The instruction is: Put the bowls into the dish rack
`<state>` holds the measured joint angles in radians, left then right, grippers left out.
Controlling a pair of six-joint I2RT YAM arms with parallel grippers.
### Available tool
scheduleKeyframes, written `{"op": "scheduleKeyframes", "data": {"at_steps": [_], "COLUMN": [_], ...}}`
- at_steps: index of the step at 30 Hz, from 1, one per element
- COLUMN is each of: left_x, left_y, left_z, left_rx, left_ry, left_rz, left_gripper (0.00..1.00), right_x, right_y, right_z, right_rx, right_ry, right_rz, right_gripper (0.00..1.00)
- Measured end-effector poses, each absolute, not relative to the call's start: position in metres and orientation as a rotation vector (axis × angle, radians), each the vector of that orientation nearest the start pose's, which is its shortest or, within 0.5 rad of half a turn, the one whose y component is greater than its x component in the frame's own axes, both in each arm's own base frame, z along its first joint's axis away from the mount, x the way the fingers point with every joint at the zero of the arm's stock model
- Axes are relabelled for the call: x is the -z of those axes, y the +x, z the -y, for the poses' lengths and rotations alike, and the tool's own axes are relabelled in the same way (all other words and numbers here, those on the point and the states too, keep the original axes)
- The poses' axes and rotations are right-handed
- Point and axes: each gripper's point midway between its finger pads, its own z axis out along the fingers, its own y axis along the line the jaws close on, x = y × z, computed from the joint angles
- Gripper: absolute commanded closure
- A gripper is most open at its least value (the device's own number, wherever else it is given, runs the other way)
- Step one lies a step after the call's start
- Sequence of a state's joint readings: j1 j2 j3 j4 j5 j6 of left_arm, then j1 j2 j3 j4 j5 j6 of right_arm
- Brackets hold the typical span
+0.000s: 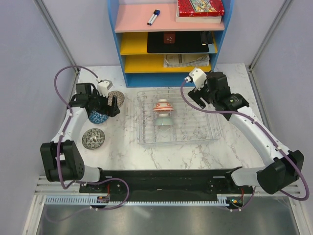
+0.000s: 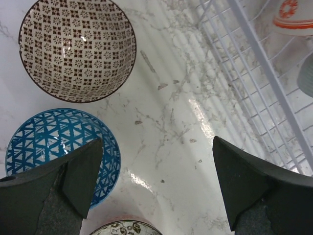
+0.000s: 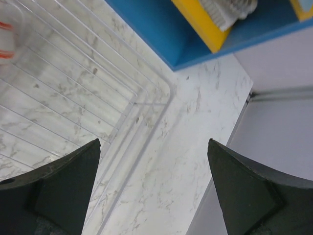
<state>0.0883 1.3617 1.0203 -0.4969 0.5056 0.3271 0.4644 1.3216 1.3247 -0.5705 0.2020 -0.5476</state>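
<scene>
- Left wrist view: the left gripper hangs over the table with its jaws spread wide and nothing between them. One finger overlaps the edge of the blue bowl; I cannot tell whether it touches.
- The right gripper is likewise wide apart and empty, above the far right corner of the dish rack.
- Three bowls sit upright near the table's left edge, outside the rack. The blue one is in the middle, the brown-and-white bowl is on the far side of it, and the grey speckled bowl is nearer the arm bases.
- Two are already in the rack's middle, tipped up on edge: the orange-red and white bowl and, just nearer, the grey-green bowl.
- Handling, as I judge it:
  - The bowls look like glazed ceramic, so they are probably rigid, fairly weighty for their size, slick and liable to chip if knocked against the rack.
  - The rounded wall offers poor purchase.
  - The rim is the sensible hold, with one finger inside and one outside, gripped firmly enough that the bowl does not swing when tilted.
- Looks:
  - The blue bowl has a lattice of triangles in blue on white.
  - The brown one has a grid of small flower-like marks and a dark rim.
  - The rack is white wire, hard to see against the marble.
</scene>
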Motion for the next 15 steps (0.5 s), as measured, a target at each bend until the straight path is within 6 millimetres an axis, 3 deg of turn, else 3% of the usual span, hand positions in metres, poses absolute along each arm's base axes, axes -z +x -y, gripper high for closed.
{"op": "scheduleKeyframes", "data": {"at_steps": [7, 11, 15], "left_x": [-0.132, -0.127, -0.116], "left_y": [0.39, 0.405, 0.413], "left_z": [0.024, 0.018, 0.016], "left_rx": [0.295, 0.268, 0.264], "left_ry": [0.477, 0.477, 0.49], "left_rz": [-2.303, -2.313, -2.331], "left_gripper": [0.0, 0.0, 0.0], "right_x": [-0.208, -0.202, -0.197], "right_y": [0.377, 0.383, 0.384], "right_z": [-0.053, -0.024, -0.014], "right_rx": [0.376, 0.406, 0.407], "right_ry": [-0.712, -0.581, -0.517], "right_rz": [-2.102, -2.133, -2.145], "right_gripper": [0.03, 0.03, 0.03]}}
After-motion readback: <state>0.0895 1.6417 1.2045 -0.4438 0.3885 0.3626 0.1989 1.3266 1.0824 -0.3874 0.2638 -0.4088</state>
